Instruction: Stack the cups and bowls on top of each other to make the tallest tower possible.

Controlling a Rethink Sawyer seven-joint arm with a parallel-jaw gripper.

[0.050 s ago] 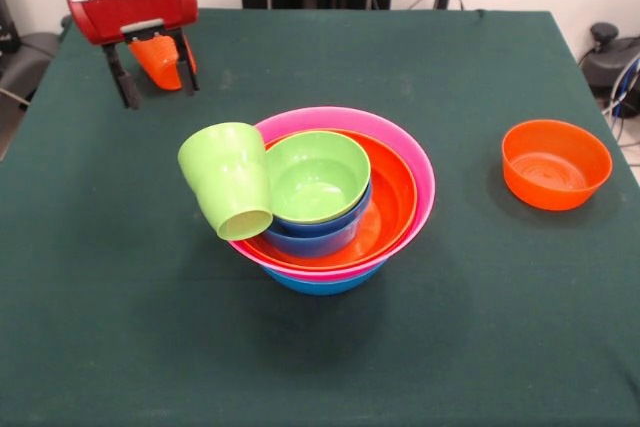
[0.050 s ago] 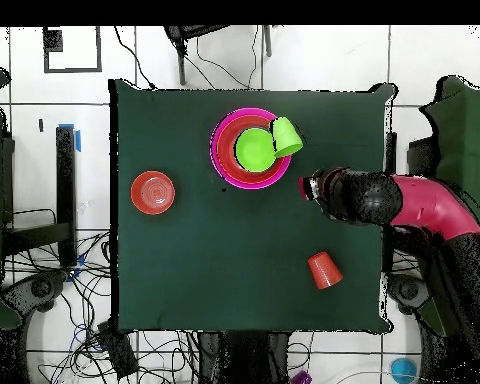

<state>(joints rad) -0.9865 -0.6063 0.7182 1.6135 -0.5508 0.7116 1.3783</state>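
At the far left of the front view the gripper (image 1: 155,72) hangs above the green table (image 1: 100,327), its two dark fingers (image 1: 124,79) spread wide open with the orange cup (image 1: 160,59) seen between them; they do not actually pinch it, since the overhead view shows that cup (image 2: 324,270) on the cloth, apart from the arm's end (image 2: 314,187). Its long axis is tilted, one end up by the red gripper body. Next, mid-table, the lime green cup (image 1: 230,180) lies tipped on the rim of the tower (image 1: 345,197), its closed base facing the camera and down, its axis slanting. The tower nests blue, pink, orange, small blue and green bowls. Well to the right sits a lone small orange bowl (image 1: 556,163), upright, mouth up.
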